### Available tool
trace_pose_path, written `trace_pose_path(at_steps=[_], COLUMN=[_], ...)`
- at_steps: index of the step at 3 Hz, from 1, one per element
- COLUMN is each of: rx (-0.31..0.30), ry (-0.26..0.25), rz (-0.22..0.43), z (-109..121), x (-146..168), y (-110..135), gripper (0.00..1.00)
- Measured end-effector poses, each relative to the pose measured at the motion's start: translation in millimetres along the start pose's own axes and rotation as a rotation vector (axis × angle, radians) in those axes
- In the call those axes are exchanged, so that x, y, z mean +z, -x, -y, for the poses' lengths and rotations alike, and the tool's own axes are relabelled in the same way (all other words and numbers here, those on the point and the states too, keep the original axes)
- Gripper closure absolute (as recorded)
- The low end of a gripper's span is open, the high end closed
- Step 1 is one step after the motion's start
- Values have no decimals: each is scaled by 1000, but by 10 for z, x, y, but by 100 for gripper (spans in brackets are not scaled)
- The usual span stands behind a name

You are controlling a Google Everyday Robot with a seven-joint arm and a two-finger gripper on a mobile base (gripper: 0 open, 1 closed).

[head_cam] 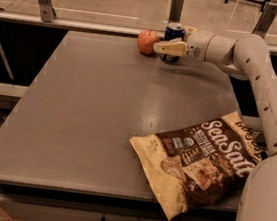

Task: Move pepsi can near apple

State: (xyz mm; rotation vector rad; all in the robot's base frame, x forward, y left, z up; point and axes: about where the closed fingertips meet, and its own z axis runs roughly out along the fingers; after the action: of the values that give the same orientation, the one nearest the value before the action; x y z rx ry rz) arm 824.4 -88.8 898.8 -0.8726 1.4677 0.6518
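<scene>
**Setting the pepsi can down beside the apple**

The step in hand appeared to be the last one: leaving the pepsi can [175, 32] standing close to the apple [147, 41] and getting clear of it. The can stood upright, its base seemingly on the counter [93, 107], with the tool [167, 45] reaching in from the right and crossing the can's lower front. The tool was open and merely lay around the can without gripping it.

To finish well, the robot would probably need to leave the can standing, having already let go. It would then need to draw back without twisting, to the right along the line of the arm [255, 61]. Pulling away sideways or lifting early could tip the tall, narrow can. Pushing further left could nudge the apple, which is round and would likely roll.

The can sat right at the tool, just behind its visible part. The apple lay just beyond the tool's tip to the left, near the can with a small gap showing between them. A bag of sea salt chips [203, 160] lay well apart from the tool, on the near side of the counter and out of the way.
</scene>
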Motion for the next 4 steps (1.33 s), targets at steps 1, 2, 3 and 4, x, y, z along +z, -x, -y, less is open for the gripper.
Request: trace_pose_path(at_steps=[1,2,3,4], rx=[3,-37,-126,-229], ry=[-7,-51,-106,-217], rz=[9,-19,-77,-192], z=[-8,-51,-274,-541], x=[-22,-273,-639,-1308], y=[-12,156,571,927], gripper=[0,0,0,0])
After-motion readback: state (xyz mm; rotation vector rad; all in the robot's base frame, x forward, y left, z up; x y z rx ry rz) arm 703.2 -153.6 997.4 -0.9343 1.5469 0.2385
